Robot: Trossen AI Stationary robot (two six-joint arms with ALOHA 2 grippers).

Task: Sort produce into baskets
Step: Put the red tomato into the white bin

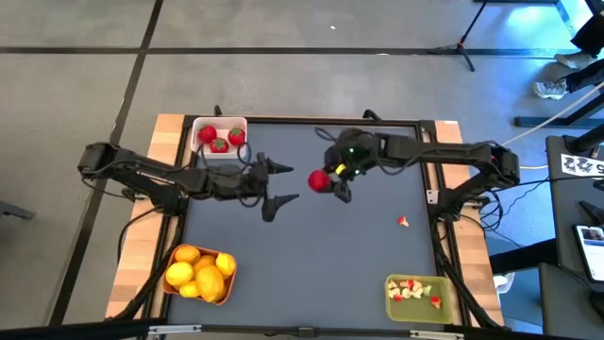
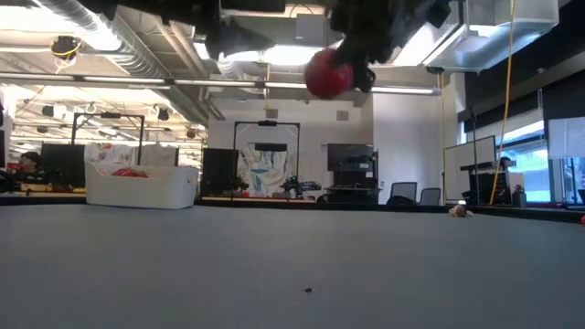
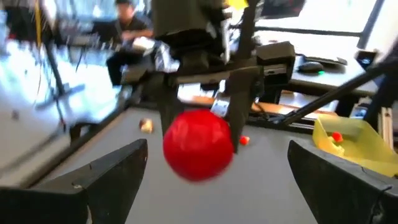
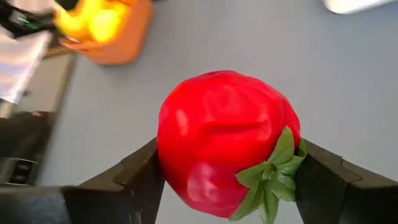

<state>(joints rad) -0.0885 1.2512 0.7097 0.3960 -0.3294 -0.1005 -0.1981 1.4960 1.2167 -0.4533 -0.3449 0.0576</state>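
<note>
Between the right pincer's (image 4: 227, 180) fingers sits a tomato (image 4: 227, 140), gripped.

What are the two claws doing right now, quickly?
Left gripper: open, empty, above the table near the white basket.
Right gripper: shut on a red tomato, held above the table.

Open office beyond the table, exposed ceiling ducts (image 2: 82, 23), monitors (image 2: 350, 157), office chairs (image 2: 399, 193), bright windows (image 2: 523, 137)
</note>
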